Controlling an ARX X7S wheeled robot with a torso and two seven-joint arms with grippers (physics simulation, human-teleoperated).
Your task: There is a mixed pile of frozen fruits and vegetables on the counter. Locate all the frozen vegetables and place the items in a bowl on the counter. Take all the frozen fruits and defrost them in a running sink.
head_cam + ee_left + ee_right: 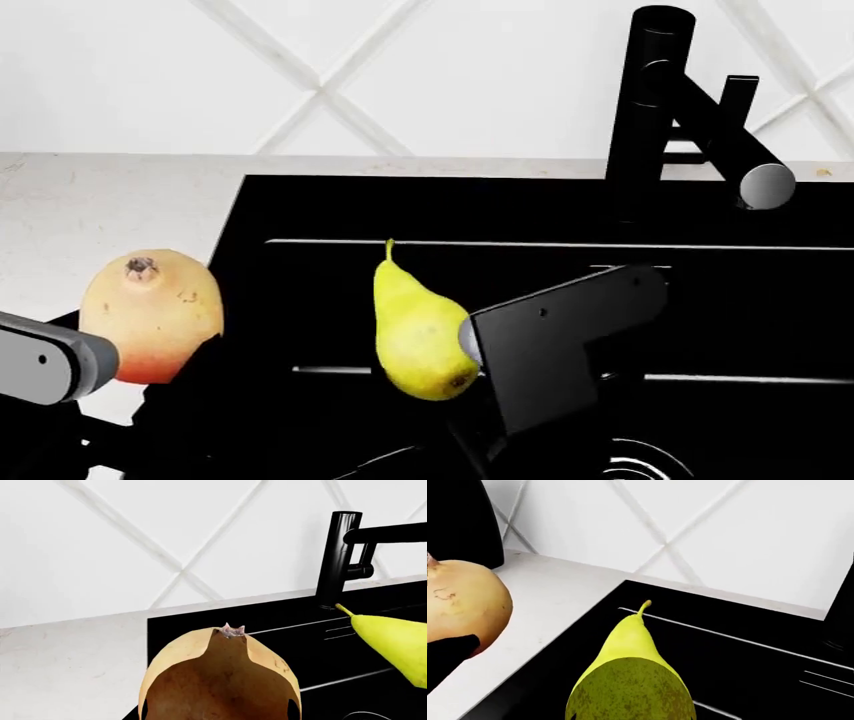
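Observation:
Two frozen fruits hang over the black sink (534,210). My left gripper (167,385) is shut on the round tan-orange fruit (151,315) with a brown crown, at the sink's left rim above the counter (107,200) edge. That fruit (220,680) fills the lower middle of the left wrist view and hides the fingers. My right gripper (465,350) is shut on the yellow pear (420,330), neck up, over the basin's middle. In the right wrist view the pear (630,680) covers the jaws and the tan fruit (460,610) is beside it. The frozen vegetables and the bowl are out of view.
The black angular faucet (654,100) stands at the sink's back right, its spout reaching over the basin. The round drain (641,465) shows at the basin floor. A white tiled wall (400,70) runs behind. A tall black object (460,520) stands on the counter by the wall.

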